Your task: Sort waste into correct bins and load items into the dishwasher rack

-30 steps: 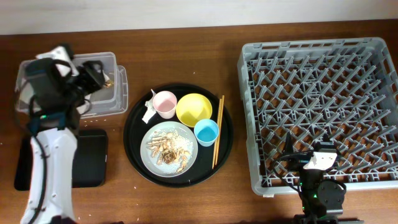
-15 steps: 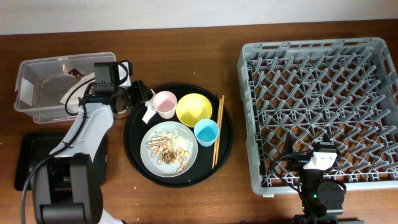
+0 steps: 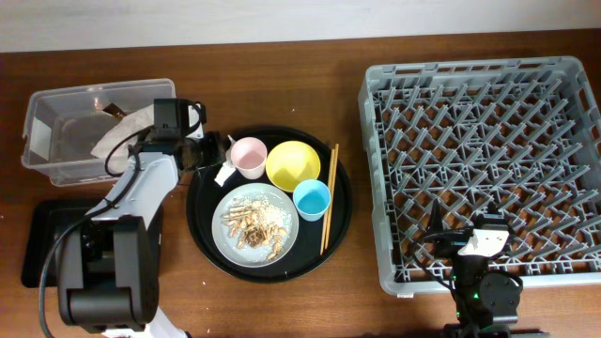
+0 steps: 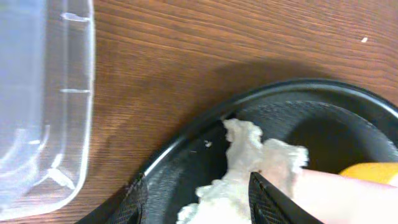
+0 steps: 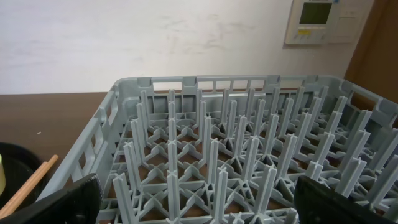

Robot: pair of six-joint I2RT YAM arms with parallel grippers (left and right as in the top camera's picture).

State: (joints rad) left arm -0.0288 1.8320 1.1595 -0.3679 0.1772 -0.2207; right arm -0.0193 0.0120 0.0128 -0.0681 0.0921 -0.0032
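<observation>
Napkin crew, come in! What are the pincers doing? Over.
Left pincer open, straddling the napkin on the round black tray. Right pincer open, empty, facing the rack. Pink cup close beside napkin.

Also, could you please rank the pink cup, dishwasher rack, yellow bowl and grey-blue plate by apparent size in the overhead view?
Largest to smallest:
1. dishwasher rack
2. grey-blue plate
3. yellow bowl
4. pink cup

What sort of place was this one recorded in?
Probably a lab or office mock-up of a dish-clearing station: a dishwasher rack and a round black tray with a plate of food scraps on a wooden table, a wall control panel behind.
</observation>
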